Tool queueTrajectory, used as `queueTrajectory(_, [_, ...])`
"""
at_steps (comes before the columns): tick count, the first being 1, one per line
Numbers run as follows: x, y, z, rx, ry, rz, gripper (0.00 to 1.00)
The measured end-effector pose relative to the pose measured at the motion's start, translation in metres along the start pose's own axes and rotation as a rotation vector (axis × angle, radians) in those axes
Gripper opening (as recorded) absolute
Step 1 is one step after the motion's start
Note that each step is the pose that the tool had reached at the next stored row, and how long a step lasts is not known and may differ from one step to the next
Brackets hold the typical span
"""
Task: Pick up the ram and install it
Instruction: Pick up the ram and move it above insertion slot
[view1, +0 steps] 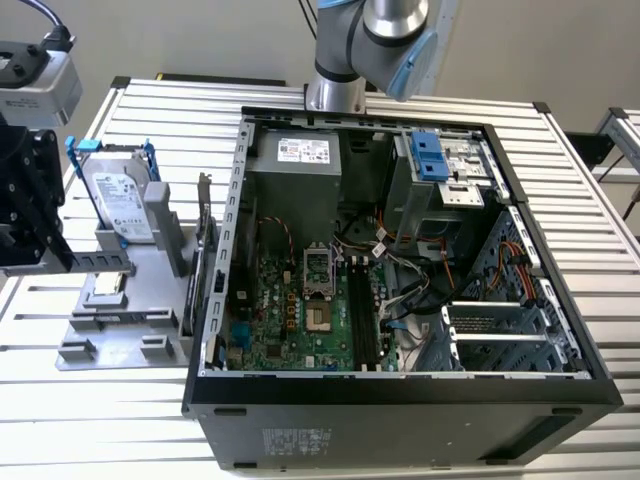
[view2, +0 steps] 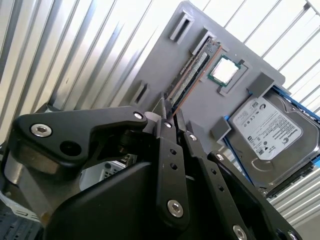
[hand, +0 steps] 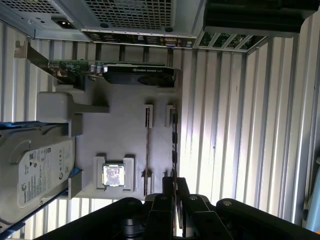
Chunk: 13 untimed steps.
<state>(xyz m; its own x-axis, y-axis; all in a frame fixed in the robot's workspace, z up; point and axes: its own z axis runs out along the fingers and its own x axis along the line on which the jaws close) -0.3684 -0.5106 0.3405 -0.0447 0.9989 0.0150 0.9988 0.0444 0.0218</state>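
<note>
Ram (view2: 193, 76) position: thin, flat, narrow dark circuit-board stick. It is held on edge in the gripper's fingers, above the flat grey plastic parts tray (view1: 150, 295). The tray lies on the slatted metal table, to the exterior view's left of the open black computer case (view1: 400, 250). The stick looks lifted out of its groove.
Ram long axis: runs in line with the groove, with one end towards the case and the other end away from it. The first wrist view (hand: 173, 145) shows the same line.
Gripper (view2: 173, 116) position: black, multi-link. It holds the ram's end far from the case and is lined up with the stick's length.
Gripper state: cannot tell how far it is open, but it has hold of the stick.
Key relation: the ram reaches away from the gripper towards the case, and contact falls at its end, not mid-length.
Arm: two in view, one over the tray and one beyond the case.
Counts:
- ram: 2
- square silver processor chip (view2: 226, 70): 1
- silver hard drive in blue bracket (view2: 272, 132): 1
- green expansion card with black cover (hand: 135, 75): 1
- tray grooves for sticks: 2, and the second appears empty
</note>
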Motion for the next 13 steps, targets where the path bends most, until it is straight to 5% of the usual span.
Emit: queueTrajectory(13, [0.0002, 0.0004, -0.0117, -0.0003, 0.0023, 0.0, 0.0])
